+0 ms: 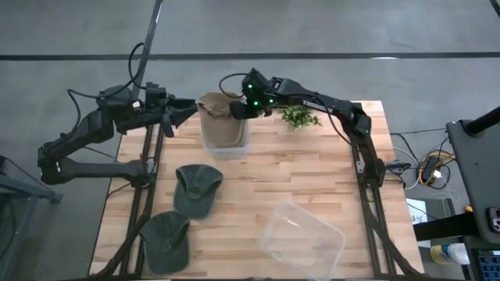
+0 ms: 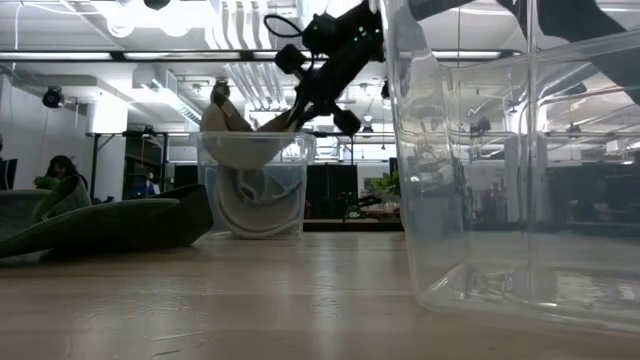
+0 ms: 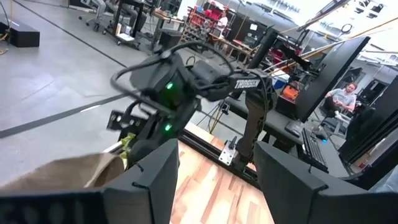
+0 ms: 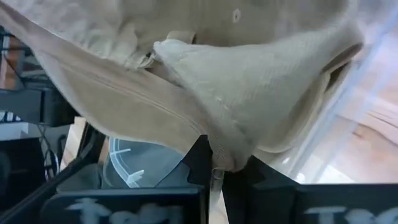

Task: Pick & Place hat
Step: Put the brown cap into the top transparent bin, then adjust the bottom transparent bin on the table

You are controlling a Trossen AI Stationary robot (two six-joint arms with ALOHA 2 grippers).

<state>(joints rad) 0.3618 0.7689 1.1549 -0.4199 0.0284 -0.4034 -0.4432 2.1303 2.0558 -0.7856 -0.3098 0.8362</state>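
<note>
On my wooden desk [image 1: 312,187], the tan hat [image 1: 221,117] sags into the clear bin [image 1: 234,147], its fabric pinched in my right tool [image 1: 241,111]. My left tool [image 1: 186,113] hangs half open just beside it. Two green hats [image 1: 197,187] lie nearer me.

The hat [image 4: 205,93] pinched in my right tool [image 4: 211,163] is tan woven cloth, matt, with visible stitched seams. It hangs in a clear glossy plastic bin [image 1: 226,140]. My surface [image 1: 312,179] is pale wood, smooth, plank-jointed. At 7 o'clock lie two olive cloth hats [image 1: 197,187], matt. At 5 o'clock, a second clear plastic bin [image 1: 301,238], glossy.
</note>
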